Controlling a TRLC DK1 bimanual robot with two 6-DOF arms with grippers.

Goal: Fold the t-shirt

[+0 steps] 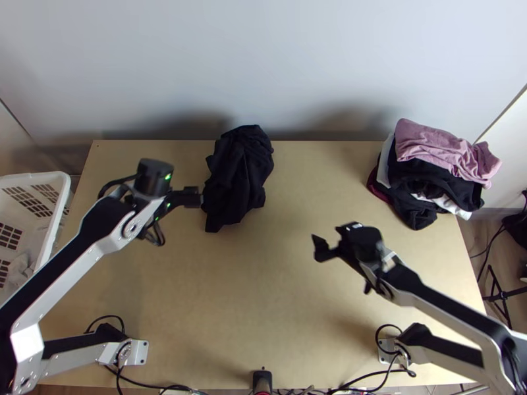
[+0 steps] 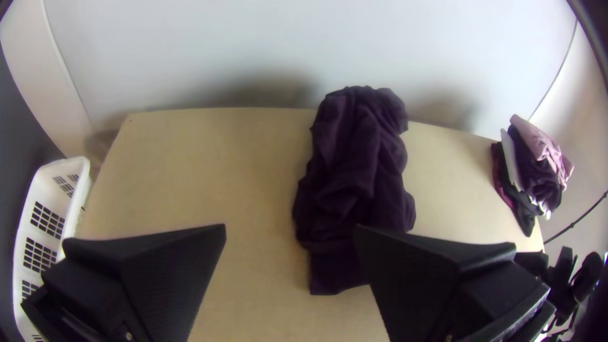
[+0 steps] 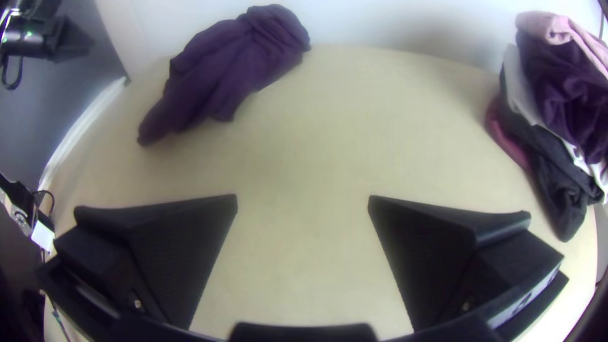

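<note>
T-shirt (image 1: 238,172): dark, bunched, upper middle of the top view
Left gripper (image 1: 194,197): fingers apart, left of the T-shirt
Right gripper (image 1: 328,241): fingers apart, right of centre
Clothes pile (image 1: 431,172): upper right

A plain, pale grey-white wall (image 1: 263,59) spans the top of the top view, with soft dark shadows low along it. Below lies a light wooden tabletop (image 1: 277,289) with a straight far edge. Brownish wood-look flooring (image 1: 469,234) shows at the right, beside a white side panel (image 1: 510,155).
</note>
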